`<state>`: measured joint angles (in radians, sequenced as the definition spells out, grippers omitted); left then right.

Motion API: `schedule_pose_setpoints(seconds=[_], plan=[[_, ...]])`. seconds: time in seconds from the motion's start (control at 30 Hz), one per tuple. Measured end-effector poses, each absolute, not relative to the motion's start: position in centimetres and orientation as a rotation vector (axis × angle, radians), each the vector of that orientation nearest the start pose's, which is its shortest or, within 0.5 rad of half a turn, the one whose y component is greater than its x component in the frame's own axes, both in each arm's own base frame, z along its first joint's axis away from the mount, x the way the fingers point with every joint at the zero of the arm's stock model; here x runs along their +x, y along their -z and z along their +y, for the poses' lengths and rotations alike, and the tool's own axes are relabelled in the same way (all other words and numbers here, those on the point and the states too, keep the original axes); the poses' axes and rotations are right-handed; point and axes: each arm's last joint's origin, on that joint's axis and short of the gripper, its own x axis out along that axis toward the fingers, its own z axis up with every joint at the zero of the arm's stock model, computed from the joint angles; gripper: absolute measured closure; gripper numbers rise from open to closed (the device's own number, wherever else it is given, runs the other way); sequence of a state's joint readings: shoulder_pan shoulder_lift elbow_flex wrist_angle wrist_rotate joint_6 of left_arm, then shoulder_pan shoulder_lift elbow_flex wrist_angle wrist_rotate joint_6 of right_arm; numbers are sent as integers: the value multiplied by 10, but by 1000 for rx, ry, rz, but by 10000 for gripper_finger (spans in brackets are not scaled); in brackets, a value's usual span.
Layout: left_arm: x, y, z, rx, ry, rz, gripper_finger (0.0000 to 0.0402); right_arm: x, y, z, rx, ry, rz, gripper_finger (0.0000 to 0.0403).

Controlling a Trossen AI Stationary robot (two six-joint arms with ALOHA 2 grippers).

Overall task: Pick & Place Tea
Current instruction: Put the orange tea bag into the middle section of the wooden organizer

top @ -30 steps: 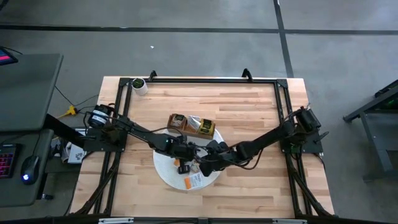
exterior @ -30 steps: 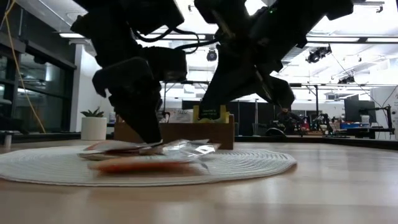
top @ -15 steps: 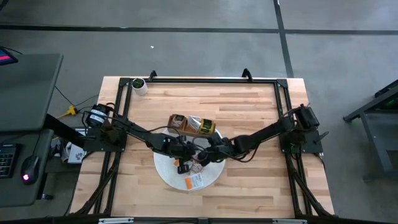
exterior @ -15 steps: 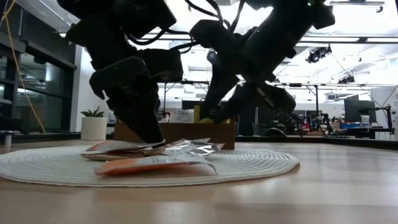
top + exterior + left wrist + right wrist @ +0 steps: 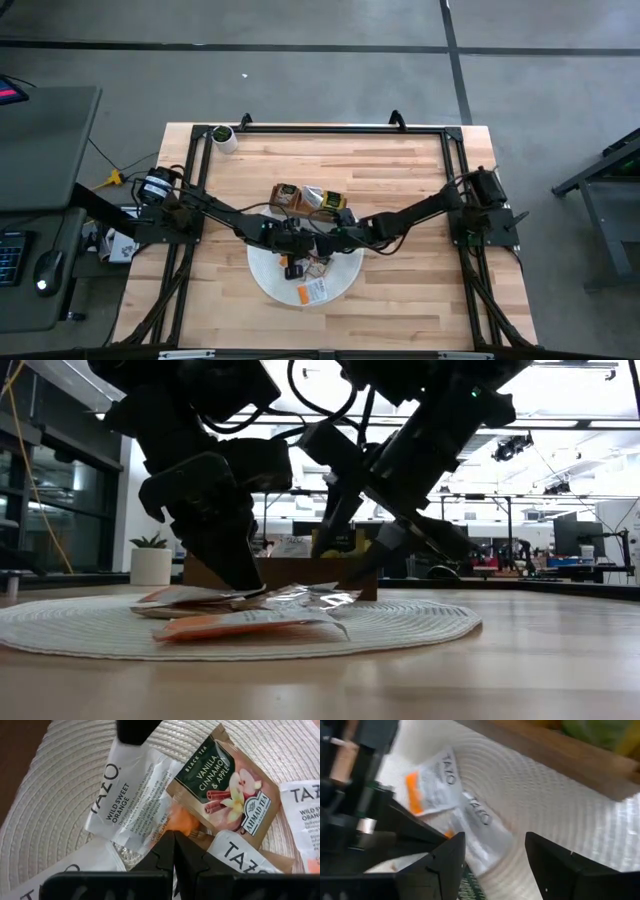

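From above, I have both arms reaching in over the round white mat (image 5: 262, 278) in the middle of the table (image 5: 400, 170); the left pincer (image 5: 291, 243) and the right pincer (image 5: 327, 243) sit close together over the pile of tea packets (image 5: 312, 290), and the wooden tray (image 5: 288, 197) lies just beyond them, with yellow and green packets standing in it, though I cannot tell which compartment holds what. At table height, the left pincer (image 5: 238, 575) presses down on the near packets on the mat (image 5: 420, 622), while the right pincer (image 5: 362, 568) hangs just above the pile, in front of the tray (image 5: 275, 572), where one yellow-green packet (image 5: 338, 542) stands up. Through the left wrist, my fingers (image 5: 162, 855) are pinched together, touching a white orange-tea packet (image 5: 131, 800), with a black-tea packet (image 5: 225, 790) just beside it; I cannot tell whether anything is pinched. Through the right wrist, my fingers (image 5: 447, 857) stand wide with nothing between them, and two white packets (image 5: 475, 832) lie just ahead on the mat (image 5: 560, 805). I judge this the approach to a pick: next I would lower the right pincer over one packet's edge and close, taking care not to catch two.
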<state>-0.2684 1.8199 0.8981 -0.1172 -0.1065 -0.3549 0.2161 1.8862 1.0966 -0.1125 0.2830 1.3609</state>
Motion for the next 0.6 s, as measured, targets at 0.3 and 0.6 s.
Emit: schedule_pose_setpoints(seconds=[0.3, 0.6], plan=[[320, -118, -86, -93, 31, 1030, 401, 362, -143, 76, 989, 631, 778, 199], [320, -118, -87, -78, 85, 1032, 401, 370, -135, 80, 1015, 588, 748, 198]])
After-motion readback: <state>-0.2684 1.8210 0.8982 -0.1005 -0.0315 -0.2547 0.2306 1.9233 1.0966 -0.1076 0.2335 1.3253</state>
